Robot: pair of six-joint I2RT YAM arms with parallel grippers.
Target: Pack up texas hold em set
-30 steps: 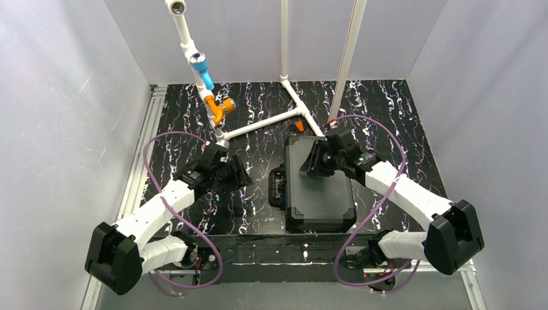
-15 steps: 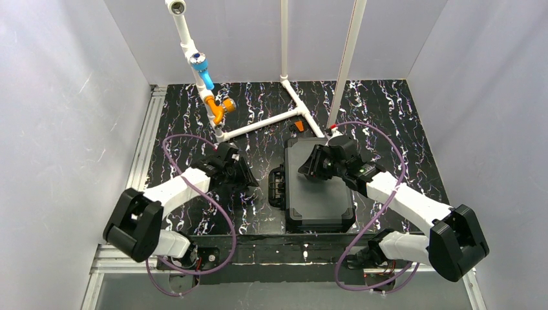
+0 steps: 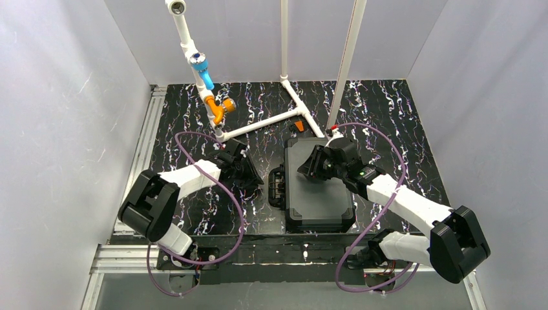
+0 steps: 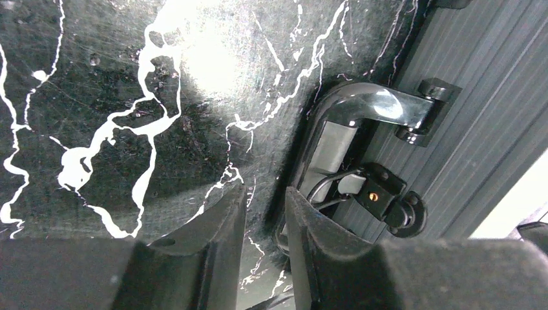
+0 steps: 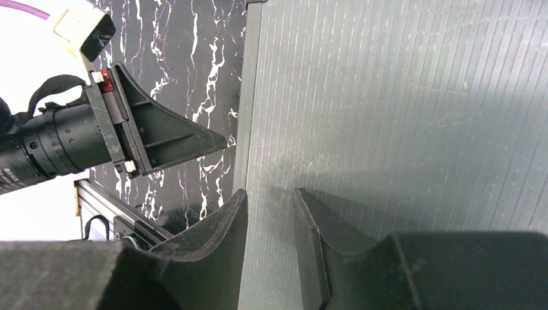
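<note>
Black, white-veined tabletop (image 3: 388,116) fills a pale-walled booth, with both arm bases at its near edge. The case (image 3: 320,194) lies flat on it right of centre, lid shut and ribbed top up, its near end close to the bases. Its handle (image 4: 362,106) sticks out from the case's left side, lying close against the tabletop.

The left gripper (image 4: 265,194) hangs low over the tabletop just left of the case, beside the handle. Its jaws stand a narrow gap apart with only marble showing between them. Its case-side finger (image 4: 304,232) is just left of the handle's middle, a small gap short of it.

The right gripper (image 5: 270,194) is over the case's far left part, above the lid, a little in from its left edge. Its jaws are narrowly parted too, with nothing between them, and the tips look close to the ribbed lid.

Beyond the case stands a white pipe frame (image 3: 258,126) with blue and orange fittings.
</note>
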